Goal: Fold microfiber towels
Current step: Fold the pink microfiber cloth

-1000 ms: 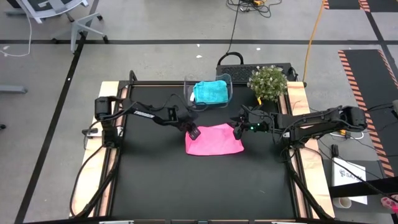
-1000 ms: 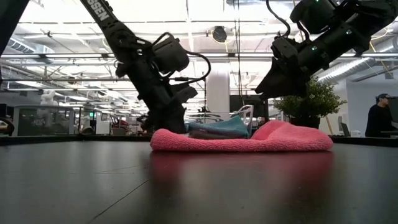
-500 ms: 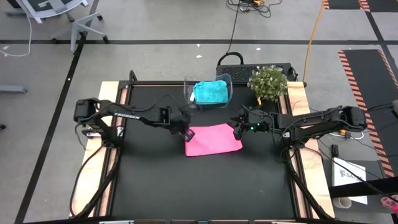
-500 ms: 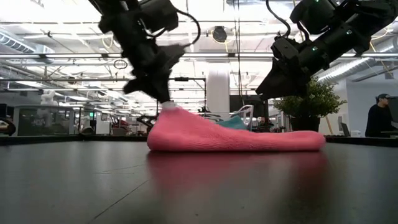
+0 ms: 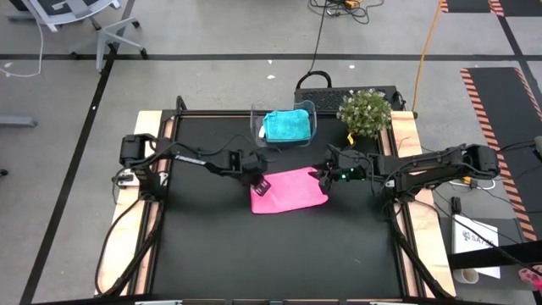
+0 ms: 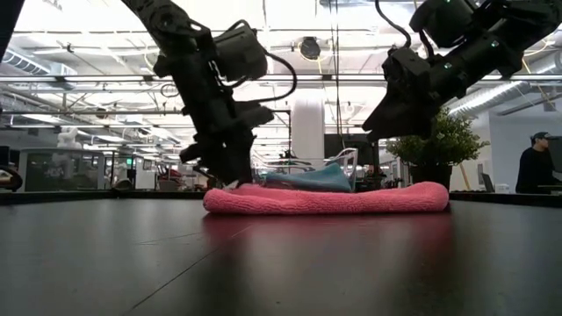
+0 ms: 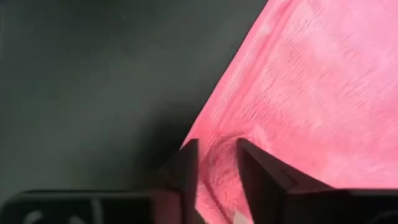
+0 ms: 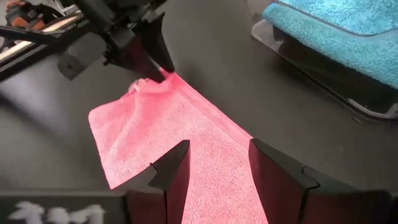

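Observation:
The bright pink microfiber towel (image 5: 292,191) lies flat on the black table, a little beyond its middle. My left gripper (image 5: 260,180) is at the towel's far-left corner, tipped steeply down, its fingers parted with pink cloth between them (image 7: 217,171). My right gripper (image 5: 324,176) hangs open above the towel's far-right part, clear of it in the low view (image 6: 379,132). The teal towel (image 5: 286,125) rests folded in the clear bin (image 5: 255,120) at the far edge. No grey-white towel shows. My left gripper has the pink towel's far-left corner (image 7: 219,144) between its two parted fingers, where the cloth bunches into a small ridge. The fingers slant down from the table's left. The towel lies on the table; I cannot tell whether the pads still press the cloth.
A potted plant (image 5: 365,111) stands at the table's far-right corner, beside the bin. A black power strip (image 5: 339,88) lies just past the far edge. A person (image 6: 536,167) shows in the room behind the table's right side. Bare black table lies near the front.
My left gripper rose with the pink towel's left corner, pulling that end up into a peak, then came back down. The corner lies on the table again and the towel is flatter, the hump at its right end gone. My right gripper stayed where it was.

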Controlling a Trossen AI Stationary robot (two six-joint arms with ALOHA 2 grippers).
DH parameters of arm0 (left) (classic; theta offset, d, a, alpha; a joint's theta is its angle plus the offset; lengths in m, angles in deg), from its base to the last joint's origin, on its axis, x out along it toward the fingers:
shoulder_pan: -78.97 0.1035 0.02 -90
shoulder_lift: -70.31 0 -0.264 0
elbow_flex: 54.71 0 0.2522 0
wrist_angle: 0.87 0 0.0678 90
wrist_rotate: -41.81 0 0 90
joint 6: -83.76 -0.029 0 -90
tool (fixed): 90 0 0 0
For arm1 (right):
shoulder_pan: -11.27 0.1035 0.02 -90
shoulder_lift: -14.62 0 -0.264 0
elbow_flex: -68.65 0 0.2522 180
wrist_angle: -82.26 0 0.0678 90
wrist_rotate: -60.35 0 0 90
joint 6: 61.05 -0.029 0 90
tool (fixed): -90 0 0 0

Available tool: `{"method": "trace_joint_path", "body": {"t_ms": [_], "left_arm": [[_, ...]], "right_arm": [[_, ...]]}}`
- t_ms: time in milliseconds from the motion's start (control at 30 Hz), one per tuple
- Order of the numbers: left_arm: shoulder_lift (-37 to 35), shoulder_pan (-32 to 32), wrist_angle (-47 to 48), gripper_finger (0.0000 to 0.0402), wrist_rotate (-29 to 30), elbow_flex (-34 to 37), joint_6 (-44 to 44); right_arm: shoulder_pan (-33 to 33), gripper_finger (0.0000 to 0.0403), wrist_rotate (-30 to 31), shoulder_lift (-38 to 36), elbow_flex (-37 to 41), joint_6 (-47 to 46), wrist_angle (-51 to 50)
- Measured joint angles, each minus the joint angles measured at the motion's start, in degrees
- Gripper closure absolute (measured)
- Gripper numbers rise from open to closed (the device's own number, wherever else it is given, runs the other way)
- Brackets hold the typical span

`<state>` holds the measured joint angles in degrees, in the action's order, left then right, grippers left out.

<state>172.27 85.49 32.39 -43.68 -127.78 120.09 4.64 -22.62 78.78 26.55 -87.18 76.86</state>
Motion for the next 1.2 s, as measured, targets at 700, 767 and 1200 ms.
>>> {"method": "trace_joint_path", "body": {"t_ms": [700,767,1200], "left_arm": [[-8.65,-8.14,-2.61,0.0201,1.81,-0.04,7.42],[-6.79,-8.78,-3.47,0.0201,2.03,-0.04,8.99],[3.77,-12.23,-2.98,0.0202,-3.49,-0.17,17.45]], "right_arm": [[1.97,0.0297,-1.27,5.63,0.00,-2.00,-4.70],[2.04,0.0314,-1.27,7.70,0.02,-2.55,-4.30],[1.75,0.0393,-0.15,16.84,0.00,-0.96,-0.17]]}}
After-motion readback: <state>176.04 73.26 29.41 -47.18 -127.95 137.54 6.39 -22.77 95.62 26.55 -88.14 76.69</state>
